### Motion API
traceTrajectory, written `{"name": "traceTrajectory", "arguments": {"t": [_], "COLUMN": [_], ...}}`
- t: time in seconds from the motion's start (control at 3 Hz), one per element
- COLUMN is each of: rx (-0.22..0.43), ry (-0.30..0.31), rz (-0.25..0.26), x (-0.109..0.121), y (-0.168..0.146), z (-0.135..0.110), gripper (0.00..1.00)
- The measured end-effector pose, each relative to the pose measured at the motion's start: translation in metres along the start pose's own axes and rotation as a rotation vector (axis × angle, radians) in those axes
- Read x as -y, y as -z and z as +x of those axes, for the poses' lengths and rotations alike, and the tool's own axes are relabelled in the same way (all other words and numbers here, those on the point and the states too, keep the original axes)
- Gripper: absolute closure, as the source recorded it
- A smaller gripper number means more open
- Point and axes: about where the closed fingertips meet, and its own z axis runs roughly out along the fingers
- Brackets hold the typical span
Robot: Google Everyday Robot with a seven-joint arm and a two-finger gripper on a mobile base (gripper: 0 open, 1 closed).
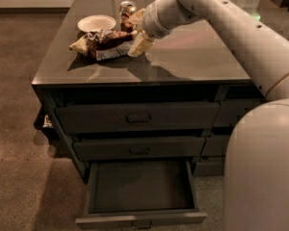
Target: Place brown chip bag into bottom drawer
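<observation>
In the single camera view, a dark grey cabinet fills the middle of the frame, with its glossy top surface running toward the upper edge. The brown chip bag lies crumpled on the upper left part of that surface, near the left edge. Its yellowish end points left and a pale panel shows along its lower side. Just behind it sits a white bowl, and to the right of the bowl stands a soda can.

The robot's pale arm reaches in from the upper right, and its hand is over the surface at the right end of the bag. The two fingers stand apart and clamp nothing. One finger points down and left by the bag's right end, and the other sits higher, close to the can. Whether the lower finger touches the bag cannot be told.

On the cabinet's front, the left column's top drawer and middle drawer are closed. The bottom drawer below them is pulled out toward the lower edge of the frame, showing a bare dark interior. The robot's rounded body takes up the lower right corner.
</observation>
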Motion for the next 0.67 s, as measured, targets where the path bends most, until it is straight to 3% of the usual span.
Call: {"name": "traceTrajectory", "arguments": {"t": [0.67], "rx": [0.006], "ry": [0.021], "rz": [-0.018], "x": [-0.0085], "y": [-0.0065], "z": [-0.0039], "gripper": [0.78]}}
